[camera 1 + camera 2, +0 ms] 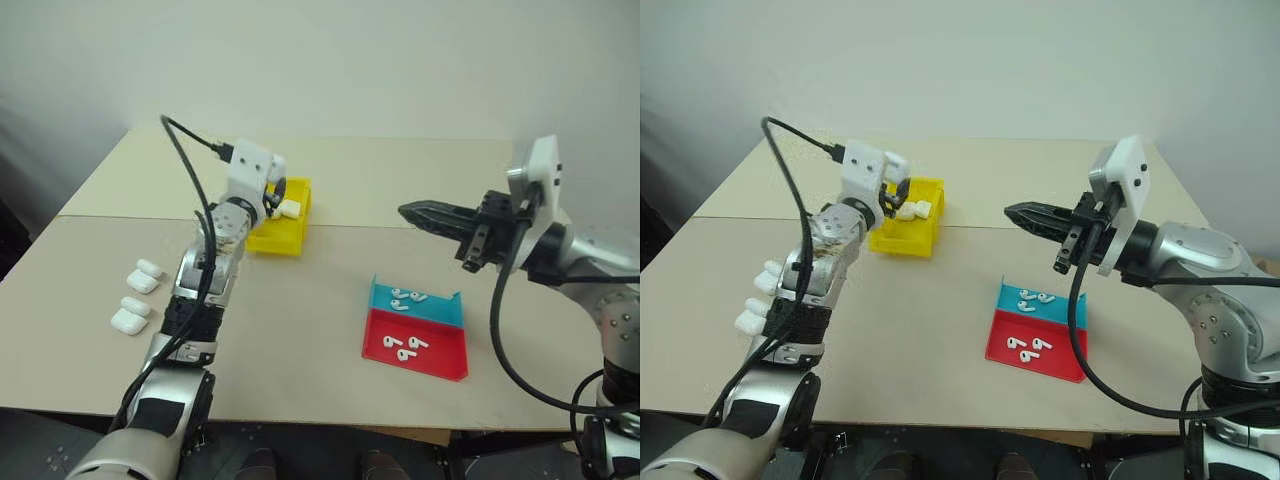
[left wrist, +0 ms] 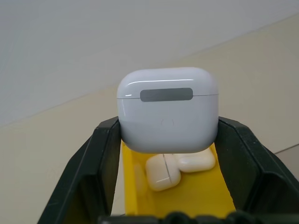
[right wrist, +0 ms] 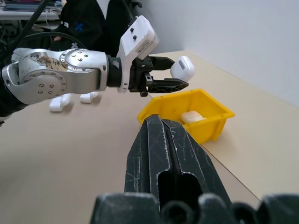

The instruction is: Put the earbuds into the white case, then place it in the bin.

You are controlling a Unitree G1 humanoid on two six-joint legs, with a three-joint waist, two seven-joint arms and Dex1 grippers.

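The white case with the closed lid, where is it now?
The white case is held in the left tool, above the bin at the table's far left side.

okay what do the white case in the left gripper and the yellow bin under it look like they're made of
White case: looks like hard glossy plastic; its rounded shell shows a bright highlight streak, with a fine lid seam across it.
Yellow bin: probably molded plastic, opaque, uniformly bright, with a soft sheen on thin straight walls.
The left gripper is shut on the case above the bin.
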